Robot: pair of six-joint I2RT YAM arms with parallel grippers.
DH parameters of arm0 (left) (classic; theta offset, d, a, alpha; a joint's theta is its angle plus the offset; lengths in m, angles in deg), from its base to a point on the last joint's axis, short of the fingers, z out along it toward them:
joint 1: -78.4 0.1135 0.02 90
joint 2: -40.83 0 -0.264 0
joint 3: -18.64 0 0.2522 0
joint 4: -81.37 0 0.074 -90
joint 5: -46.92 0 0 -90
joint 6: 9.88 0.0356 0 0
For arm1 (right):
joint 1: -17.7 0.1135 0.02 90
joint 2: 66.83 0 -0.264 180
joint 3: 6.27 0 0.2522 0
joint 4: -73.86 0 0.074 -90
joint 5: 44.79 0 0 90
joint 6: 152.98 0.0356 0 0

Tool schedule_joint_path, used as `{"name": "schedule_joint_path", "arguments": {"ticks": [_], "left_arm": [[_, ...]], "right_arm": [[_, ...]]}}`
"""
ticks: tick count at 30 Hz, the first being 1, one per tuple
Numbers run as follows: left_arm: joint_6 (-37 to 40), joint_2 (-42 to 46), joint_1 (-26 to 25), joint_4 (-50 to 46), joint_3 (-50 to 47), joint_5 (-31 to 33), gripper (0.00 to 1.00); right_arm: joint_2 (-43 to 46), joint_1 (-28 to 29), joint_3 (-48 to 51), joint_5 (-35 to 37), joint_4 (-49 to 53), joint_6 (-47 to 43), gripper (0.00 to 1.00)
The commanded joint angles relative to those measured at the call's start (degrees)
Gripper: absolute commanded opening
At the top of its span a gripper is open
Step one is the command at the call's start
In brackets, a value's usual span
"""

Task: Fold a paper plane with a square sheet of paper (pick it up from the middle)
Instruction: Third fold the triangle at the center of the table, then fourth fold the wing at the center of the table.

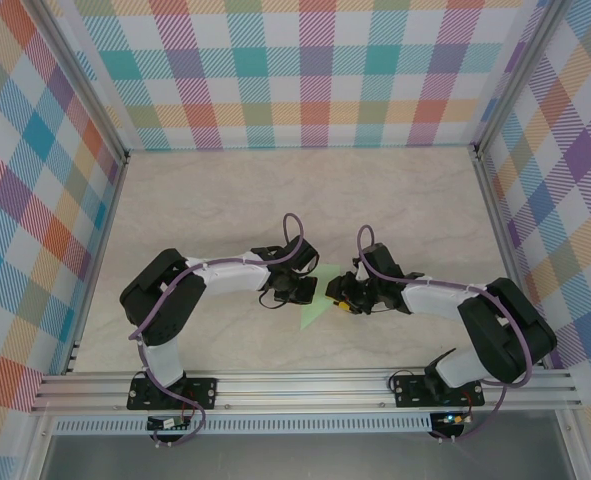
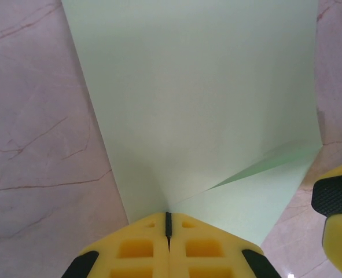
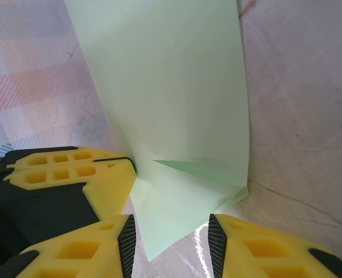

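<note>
Square sheet of paper [image 2: 199, 104] is pinched at its near edge by the left gripper [image 2: 168, 221], whose yellow jaws are pressed together on the pale-green sheet with no gap between them. From the right wrist, the right gripper [image 3: 172, 231] has its jaws apart, and the sheet's lower corner [image 3: 171, 220] hangs in the gap. Neither black pad looks pressed against the paper, so I judge that it is not gripping.

Just beyond the fingers a folded flap [image 2: 263, 168] crosses the sheet on a slant, its edge running out to a side corner. That one fold is not the only shaping I can see: the sheet is also folded in half lengthwise. There is a centre crease and a pointed nose, so the task looks to be past its early folds, with the wings left to make.

Farther out, the sheet spreads over the marbled table [image 2: 37, 145]. From above it shows as a small green triangle [image 1: 318, 308] between the left gripper [image 1: 297, 292] and the right gripper [image 1: 343, 300], near the front middle of the table.

The sheet's far edge is cut off in both wrist views, and from above the grippers cover most of it. I cannot tell how many layers lie under the flap, or whether the sheet rests on the table or is held just off it.
</note>
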Motion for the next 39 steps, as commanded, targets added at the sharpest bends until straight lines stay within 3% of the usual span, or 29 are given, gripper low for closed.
{"name": "schedule_joint_path", "arguments": {"ticks": [1, 22, 35, 39], "left_arm": [[-1.1, 0.7, 0.8, 0.6, -2.0, 1.4, 0.00], [-1.1, 1.3, 1.5, 0.5, -3.0, 1.1, 0.00], [-2.6, 6.4, 1.7, 2.0, -2.7, 0.6, 0.06], [-4.0, 8.1, 1.7, 2.7, -3.2, 0.0, 0.08]], "right_arm": [[-1.0, 0.2, -0.5, 1.2, 1.3, 1.6, 0.40], [-2.9, 0.1, 1.2, 0.4, -8.5, 4.4, 0.36], [-2.2, 0.2, -1.3, -5.2, -3.2, -11.8, 0.35], [-5.3, 0.2, -3.5, -6.1, -1.4, -14.1, 0.27]]}}
